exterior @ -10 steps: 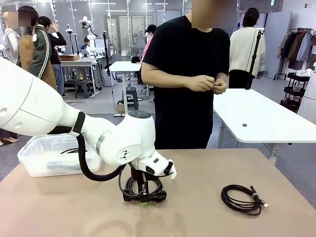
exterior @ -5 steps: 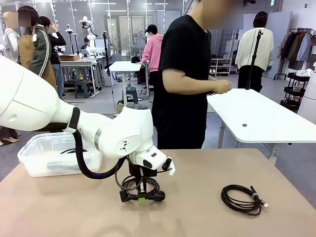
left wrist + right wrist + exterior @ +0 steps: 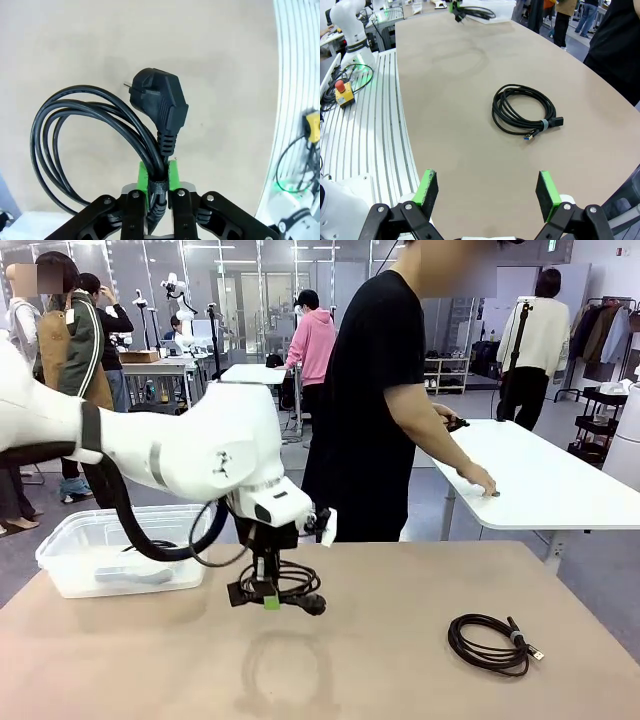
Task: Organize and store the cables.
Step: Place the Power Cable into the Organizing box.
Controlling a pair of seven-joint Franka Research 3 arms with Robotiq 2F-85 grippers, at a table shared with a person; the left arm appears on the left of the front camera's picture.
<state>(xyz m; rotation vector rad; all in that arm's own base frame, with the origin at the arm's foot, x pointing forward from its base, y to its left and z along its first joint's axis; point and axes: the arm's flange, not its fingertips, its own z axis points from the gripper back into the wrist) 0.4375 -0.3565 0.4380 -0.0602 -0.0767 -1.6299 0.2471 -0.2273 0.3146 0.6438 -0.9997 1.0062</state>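
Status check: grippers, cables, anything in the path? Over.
Left gripper shut on power cord coil, off the table. Right gripper open. USB cable coil lies on the table. Clear plastic bin sits left of held coil.

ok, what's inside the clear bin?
Clear plastic bin holds at least one dark cable on its floor. The left arm's hose covers its right end, so no full count.
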